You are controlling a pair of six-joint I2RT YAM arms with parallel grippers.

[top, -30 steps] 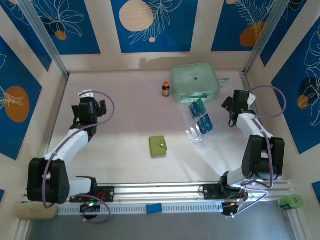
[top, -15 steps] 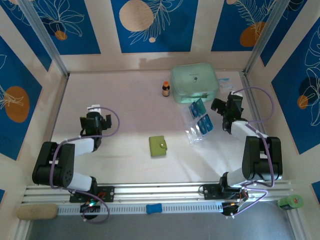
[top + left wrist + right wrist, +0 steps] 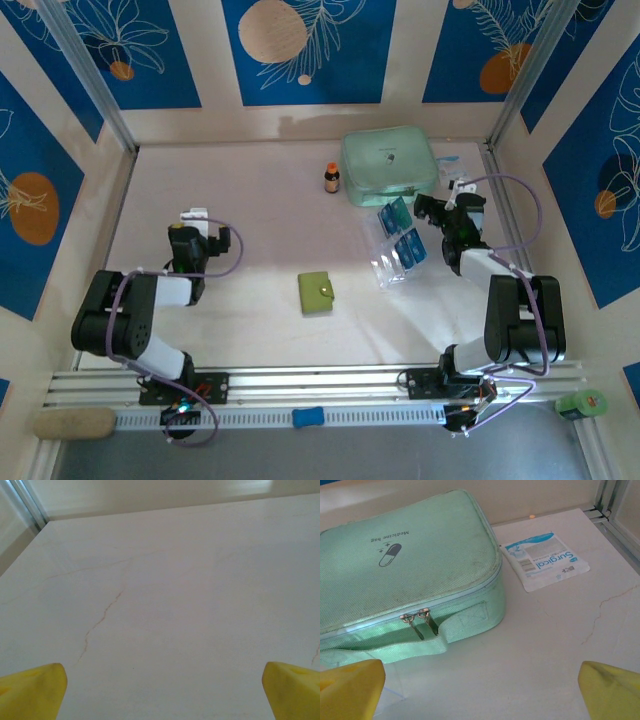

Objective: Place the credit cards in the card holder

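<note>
Gaping left gripper and right gripper, fingertips cropped; credit cards blurry, perhaps 4.

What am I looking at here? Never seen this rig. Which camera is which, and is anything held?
Two robot arms bolted to a table. The top picture looks down from behind them: left arm, right arm. The other two come from a camera on each wrist; the yellow corners are its fingertips. On the table: a closed olive card holder, teal credit cards on a clear tray, a mint zip case, a small bottle and a surgical packet. Both sets of jaws stand open, holding nothing.
</note>
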